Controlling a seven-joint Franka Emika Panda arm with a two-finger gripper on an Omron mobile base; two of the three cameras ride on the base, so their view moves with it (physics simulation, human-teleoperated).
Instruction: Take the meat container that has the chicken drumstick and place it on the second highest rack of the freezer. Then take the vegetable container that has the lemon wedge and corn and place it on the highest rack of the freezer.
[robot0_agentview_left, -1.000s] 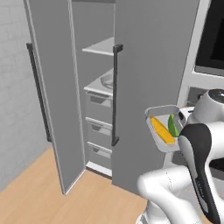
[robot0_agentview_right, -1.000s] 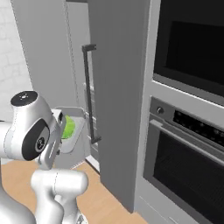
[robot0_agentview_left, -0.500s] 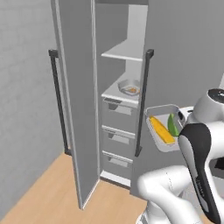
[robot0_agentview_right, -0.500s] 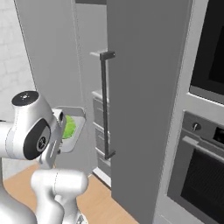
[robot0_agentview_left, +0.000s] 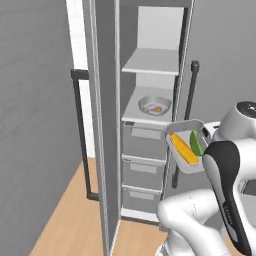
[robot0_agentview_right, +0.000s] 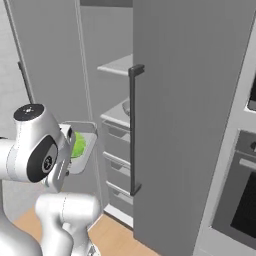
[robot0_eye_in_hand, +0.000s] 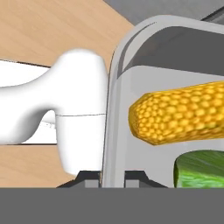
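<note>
My gripper (robot0_eye_in_hand: 113, 177) is shut on the rim of the vegetable container (robot0_eye_in_hand: 131, 87), a rectangular grey tray holding the yellow corn (robot0_eye_in_hand: 183, 113) and the green lemon wedge (robot0_eye_in_hand: 201, 168). In the left base view the tray (robot0_agentview_left: 186, 150) hangs tilted in front of the open freezer (robot0_agentview_left: 150, 125), level with its top drawer, with the corn (robot0_agentview_left: 182, 148) and the wedge (robot0_agentview_left: 196, 142) inside. The meat container (robot0_agentview_left: 154, 105) with the chicken drumstick (robot0_agentview_left: 158, 109) rests on the second highest rack (robot0_agentview_left: 135, 115). The highest rack (robot0_agentview_left: 152, 62) is bare. The right base view shows the tray (robot0_agentview_right: 86, 150) beside my arm.
The freezer's left door (robot0_agentview_left: 102, 125) stands open with a black bar handle (robot0_agentview_left: 80, 135). The right door (robot0_agentview_right: 185, 125) with its handle (robot0_agentview_right: 133, 130) stands close to the tray. Grey drawers (robot0_agentview_left: 142, 165) lie below the racks. An oven (robot0_agentview_right: 235, 195) is at the far right.
Both base views have swung, so the freezer's inside now faces the camera more squarely and looks nearer. The tray stays in my grip at the same place beside the arm.
</note>
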